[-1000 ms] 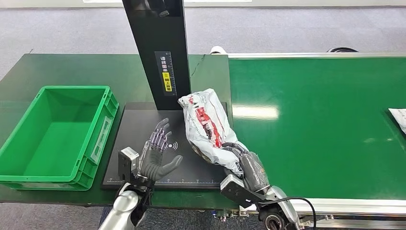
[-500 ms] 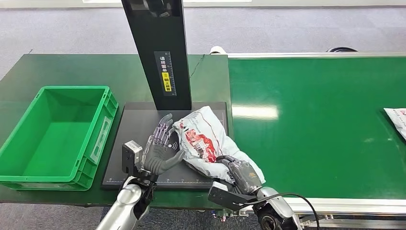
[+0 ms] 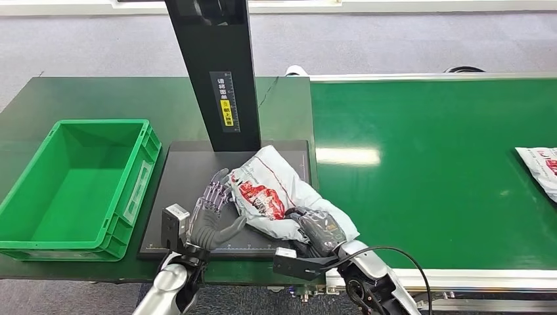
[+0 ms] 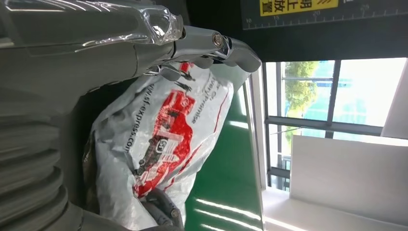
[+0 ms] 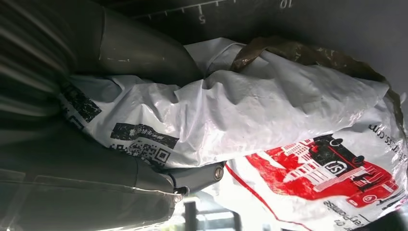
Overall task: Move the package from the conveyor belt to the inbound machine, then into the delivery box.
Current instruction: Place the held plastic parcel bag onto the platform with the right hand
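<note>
The white package with red print (image 3: 269,193) lies tilted on the black plate of the inbound machine (image 3: 187,174), below the black post (image 3: 213,72). My right hand (image 3: 318,230) grips the package's near end. In the right wrist view its thumb and fingers (image 5: 144,187) wrap around the crumpled bag (image 5: 269,110). My left hand (image 3: 213,216) is spread, palm toward the package's left side, and touches it. The left wrist view has its fingertips (image 4: 226,48) against the bag's (image 4: 163,139) upper edge.
A green delivery box (image 3: 72,184) stands empty to the left of the plate. The green conveyor belt (image 3: 433,170) stretches to the right, with a second white package (image 3: 542,167) at its right edge. A cable loops near my right wrist.
My right hand has brought the package down from upright onto the plate and leftward, against my left hand. The second package on the belt has slid further into view.
</note>
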{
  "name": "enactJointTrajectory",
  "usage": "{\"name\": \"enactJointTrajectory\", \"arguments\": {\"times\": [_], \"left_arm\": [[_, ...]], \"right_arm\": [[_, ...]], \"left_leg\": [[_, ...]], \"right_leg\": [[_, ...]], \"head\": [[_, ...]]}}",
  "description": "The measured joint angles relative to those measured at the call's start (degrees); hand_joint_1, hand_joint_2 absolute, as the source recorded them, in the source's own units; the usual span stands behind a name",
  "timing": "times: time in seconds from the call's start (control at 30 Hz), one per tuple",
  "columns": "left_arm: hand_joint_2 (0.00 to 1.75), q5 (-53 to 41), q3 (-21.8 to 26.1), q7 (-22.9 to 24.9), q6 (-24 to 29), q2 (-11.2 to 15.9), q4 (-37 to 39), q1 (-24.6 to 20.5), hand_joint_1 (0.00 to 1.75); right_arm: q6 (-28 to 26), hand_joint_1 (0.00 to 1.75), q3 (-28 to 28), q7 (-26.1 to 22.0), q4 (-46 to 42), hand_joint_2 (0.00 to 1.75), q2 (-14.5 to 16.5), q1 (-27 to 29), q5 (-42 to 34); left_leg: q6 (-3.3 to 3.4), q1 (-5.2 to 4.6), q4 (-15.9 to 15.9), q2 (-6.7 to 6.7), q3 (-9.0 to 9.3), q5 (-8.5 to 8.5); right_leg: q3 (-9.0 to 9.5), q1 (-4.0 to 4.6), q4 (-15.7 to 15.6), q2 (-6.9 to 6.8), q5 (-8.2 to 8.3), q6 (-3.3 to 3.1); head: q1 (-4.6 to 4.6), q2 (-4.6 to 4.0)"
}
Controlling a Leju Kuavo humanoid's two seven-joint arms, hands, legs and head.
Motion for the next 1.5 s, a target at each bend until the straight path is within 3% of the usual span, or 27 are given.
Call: {"name": "enactJointTrajectory", "arguments": {"times": [0.2, 0.43, 0.47, 0.57, 0.6, 0.8, 1.03, 1.33, 1.5], "left_arm": [[1.75, -0.52, 0.05, 0.36, -0.37, 0.05, -0.71, 0.43, 0.00], [1.75, -1.39, 0.14, 1.13, 0.18, -0.04, -1.70, 1.17, 0.00], [1.75, -1.52, 0.19, 1.15, 0.37, -0.03, -2.02, 1.42, 0.00], [1.75, -1.73, 0.61, 1.16, 0.59, -0.03, -2.93, 2.24, 0.00], [1.75, -1.75, 0.83, 1.17, 0.63, -0.03, -3.26, 2.59, 0.00], [1.75, -1.91, 1.76, 1.08, 0.79, 0.04, -5.16, 4.70, 0.00], [1.75, -2.32, 2.70, 0.80, 0.73, 0.18, -6.49, 6.07, 0.00], [1.75, -2.33, 3.16, 0.72, 0.68, 0.19, -7.54, 6.28, 0.00], [1.75, -4.09, 3.26, 0.78, 1.47, 0.19, -8.23, 6.49, 0.00]], "right_arm": [[6.86, 1.75, 4.71, -4.93, 2.32, 1.75, -0.27, -4.85, -2.82], [9.90, 1.75, 9.09, -7.09, 5.03, 1.75, -1.10, -9.94, -9.00], [10.10, 1.44, 9.68, -7.17, 5.42, 1.75, -1.23, -10.72, -9.91], [8.61, 0.14, 10.95, -6.65, 6.42, 1.75, -1.48, -12.28, -10.73], [6.84, 0.00, 11.24, -6.38, 6.72, 1.75, -1.53, -12.61, -10.50], [-5.81, 0.00, 11.17, -7.25, 6.93, 1.75, -2.14, -12.40, -9.34], [-12.91, 0.00, 6.63, -10.70, 2.01, 1.75, -2.83, -8.04, -9.42], [-12.98, 0.00, 0.90, -13.43, -3.34, 1.75, -2.57, -4.13, -12.75], [-7.20, 0.00, -2.80, -17.81, -6.13, 1.75, -1.24, -1.19, -23.78]], "left_leg": [[-0.01, 0.00, 0.02, -0.02, -0.06, 0.03], [-0.01, -0.01, 0.02, -0.11, -0.21, 0.03], [-0.01, 0.00, 0.02, -0.14, -0.22, 0.03], [-0.01, 0.00, 0.02, -0.25, -0.27, 0.03], [-0.01, 0.00, 0.02, -0.25, -0.28, 0.03], [-0.01, -0.01, 0.03, -0.28, -0.35, 0.03], [-0.01, -0.01, 0.03, -0.32, -0.45, 0.03], [-0.01, -0.01, 0.03, -0.32, -0.47, 0.03], [-0.01, -0.01, 0.03, -0.34, -0.49, 0.03]], "right_leg": [[-0.07, -0.01, 0.01, -0.01, 0.04, 0.02], [-0.20, -0.01, 0.01, -0.04, 0.04, 0.02], [-0.21, -0.01, 0.01, -0.05, 0.04, 0.02], [-0.23, -0.01, 0.01, -0.12, 0.04, 0.02], [-0.23, -0.01, 0.01, -0.13, 0.04, 0.02], [-0.30, -0.02, 0.01, -0.17, 0.03, 0.03], [-0.39, -0.03, 0.01, -0.20, 0.01, 0.05], [-0.39, -0.02, 0.01, -0.21, 0.01, 0.05], [-0.42, -0.02, 0.01, -0.21, 0.01, 0.05]], "head": [[-0.01, 0.00], [0.00, 0.00], [-0.01, 0.00], [-0.02, 0.00], [-0.01, 0.00], [0.00, 0.00], [-0.01, 0.00], [-0.01, 0.00], [-0.02, 0.00]]}}
